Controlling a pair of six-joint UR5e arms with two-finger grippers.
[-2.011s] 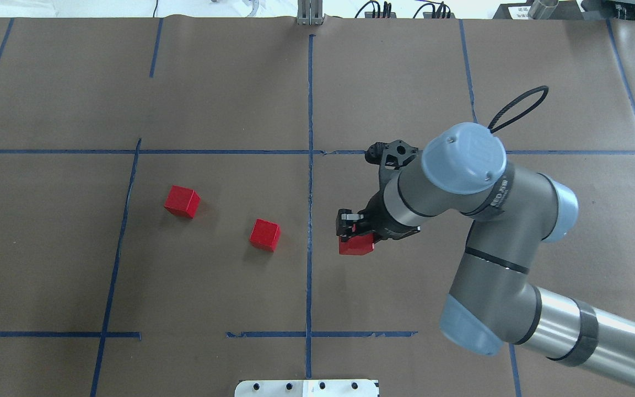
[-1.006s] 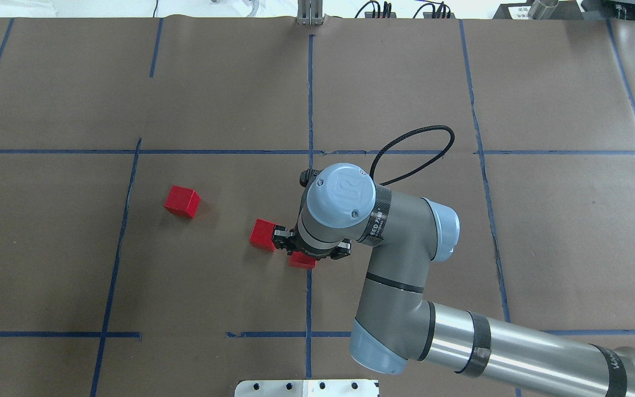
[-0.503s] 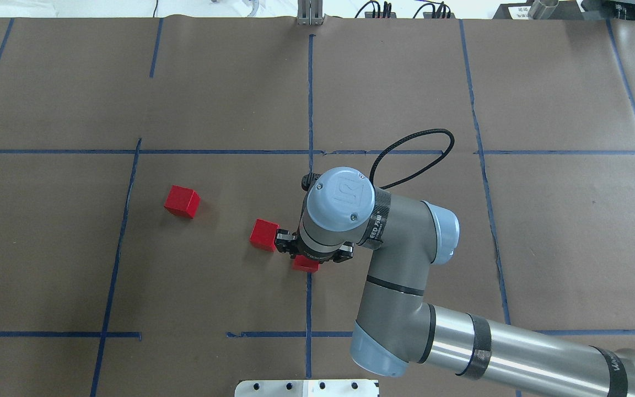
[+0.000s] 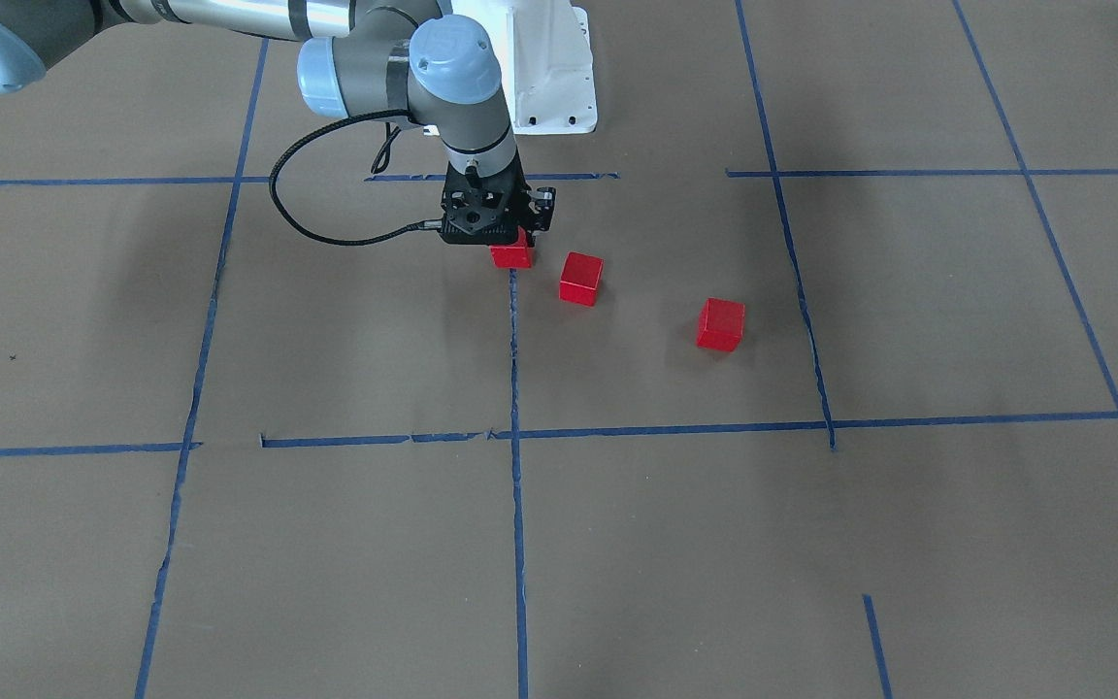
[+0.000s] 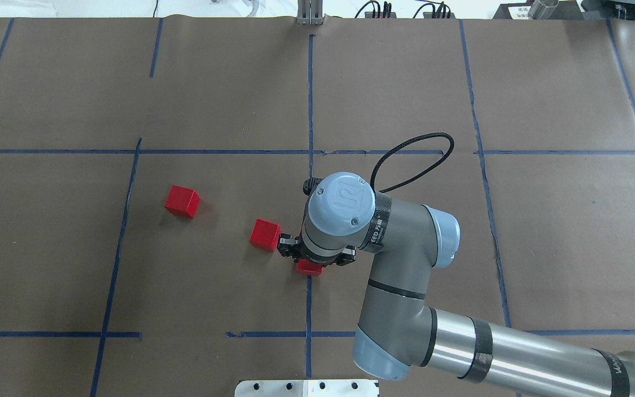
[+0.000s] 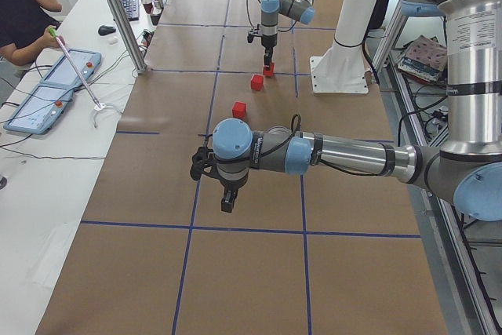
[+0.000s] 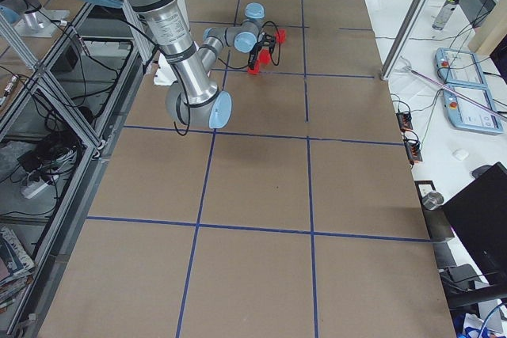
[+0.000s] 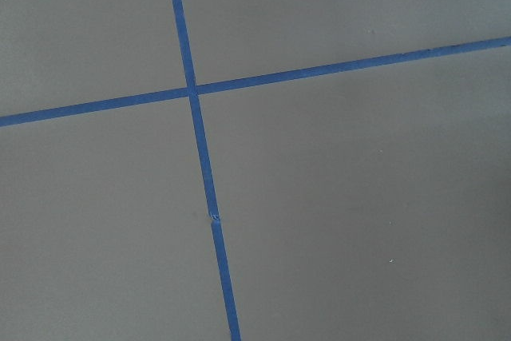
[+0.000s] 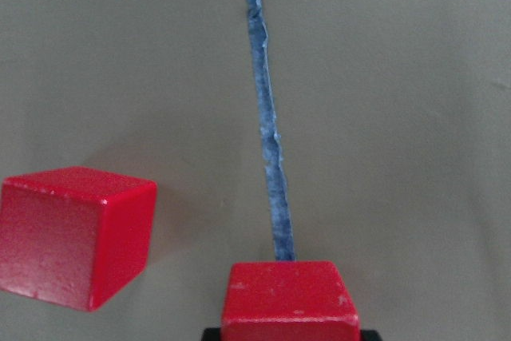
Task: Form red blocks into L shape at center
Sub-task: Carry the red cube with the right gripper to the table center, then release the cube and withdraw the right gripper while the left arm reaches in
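Three red blocks are in view. My right gripper (image 5: 312,261) is opening around one red block (image 5: 308,268), low over the centre blue tape line (image 5: 310,127); I cannot tell whether it touches the table. That block fills the bottom of the right wrist view (image 9: 290,301). A second red block (image 5: 265,235) sits just to its left, apart from it, and also shows in the right wrist view (image 9: 76,233). The third red block (image 5: 182,201) sits farther left. My left gripper (image 6: 227,202) shows only in the exterior left view, over bare paper; I cannot tell its state.
Brown paper with a blue tape grid covers the table. The white robot base (image 4: 544,68) stands at the robot's edge of the table. My left arm (image 6: 329,154) stretches over the table's left end. An operator (image 6: 23,13) sits at a side desk.
My right gripper carried its red block leftward from right of the centre line onto the line, beside the middle block. In the last half second it shifted slightly toward the robot.
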